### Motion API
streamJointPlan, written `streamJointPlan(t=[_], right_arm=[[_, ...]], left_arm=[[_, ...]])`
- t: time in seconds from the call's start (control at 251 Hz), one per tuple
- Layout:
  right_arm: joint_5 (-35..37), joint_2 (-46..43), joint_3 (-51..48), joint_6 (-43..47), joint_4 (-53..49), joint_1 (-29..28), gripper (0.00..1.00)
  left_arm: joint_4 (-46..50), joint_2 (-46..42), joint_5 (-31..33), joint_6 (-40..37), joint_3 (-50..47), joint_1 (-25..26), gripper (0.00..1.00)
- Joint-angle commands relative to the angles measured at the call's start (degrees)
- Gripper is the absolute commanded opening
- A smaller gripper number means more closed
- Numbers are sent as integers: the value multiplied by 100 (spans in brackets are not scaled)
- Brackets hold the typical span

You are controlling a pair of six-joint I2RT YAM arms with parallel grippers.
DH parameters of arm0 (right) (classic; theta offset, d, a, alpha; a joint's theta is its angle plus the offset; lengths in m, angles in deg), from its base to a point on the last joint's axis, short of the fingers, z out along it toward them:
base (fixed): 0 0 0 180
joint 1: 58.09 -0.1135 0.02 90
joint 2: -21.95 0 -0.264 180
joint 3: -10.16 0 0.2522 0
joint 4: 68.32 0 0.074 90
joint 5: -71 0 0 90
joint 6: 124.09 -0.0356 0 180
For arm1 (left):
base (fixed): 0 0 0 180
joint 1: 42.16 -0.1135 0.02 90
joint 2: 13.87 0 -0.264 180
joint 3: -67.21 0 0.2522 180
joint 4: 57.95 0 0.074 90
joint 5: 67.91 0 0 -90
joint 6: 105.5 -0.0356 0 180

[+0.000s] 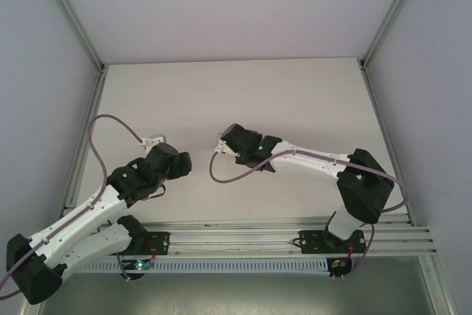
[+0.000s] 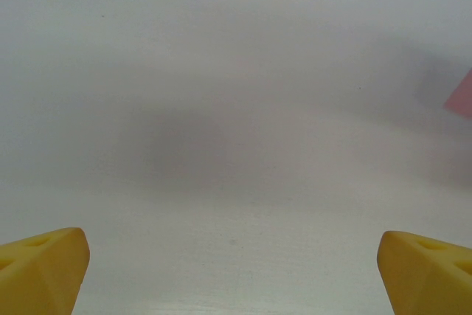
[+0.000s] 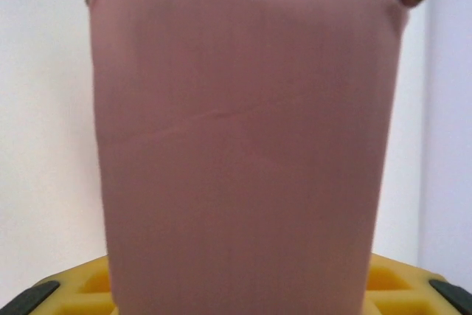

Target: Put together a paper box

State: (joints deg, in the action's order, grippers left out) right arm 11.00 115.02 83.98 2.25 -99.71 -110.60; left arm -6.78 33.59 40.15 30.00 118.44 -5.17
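Note:
The pink paper box (image 3: 243,145) stands folded into a rectangular shape with a closed top edge, close up in the right wrist view. My right gripper (image 3: 240,296) is shut on its lower part, yellow fingers (image 3: 81,285) showing at either side of it. From above, the right gripper (image 1: 228,142) sits over mid-table and covers the box. My left gripper (image 2: 236,278) is open and empty above the bare table, its yellow fingertips (image 2: 44,271) wide apart. A pink corner of the box (image 2: 462,95) shows at that view's right edge. The left gripper (image 1: 183,161) faces the right one across a small gap.
The white table (image 1: 236,101) stretches away behind both grippers, walled by pale panels and metal corner posts (image 1: 74,20). An aluminium rail (image 1: 280,230) runs along the near edge by the arm bases. Purple cables (image 1: 110,119) loop off each wrist.

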Motion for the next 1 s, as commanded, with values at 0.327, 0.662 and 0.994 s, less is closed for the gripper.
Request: streamJointPlan(t=[0.327,0.662,0.994], right_arm=[[392,1347,-1223,2670,4804,167,38],[-109,1157,-1140,1875,3487,100,77],[-973,511,-522,947,1168,-71,98]], left_arm=[[510,-343,145,260,-170,-88,100],[552,-435,193,187,-144,-96,100],[429,-436,137,144,-114,-98,100]])
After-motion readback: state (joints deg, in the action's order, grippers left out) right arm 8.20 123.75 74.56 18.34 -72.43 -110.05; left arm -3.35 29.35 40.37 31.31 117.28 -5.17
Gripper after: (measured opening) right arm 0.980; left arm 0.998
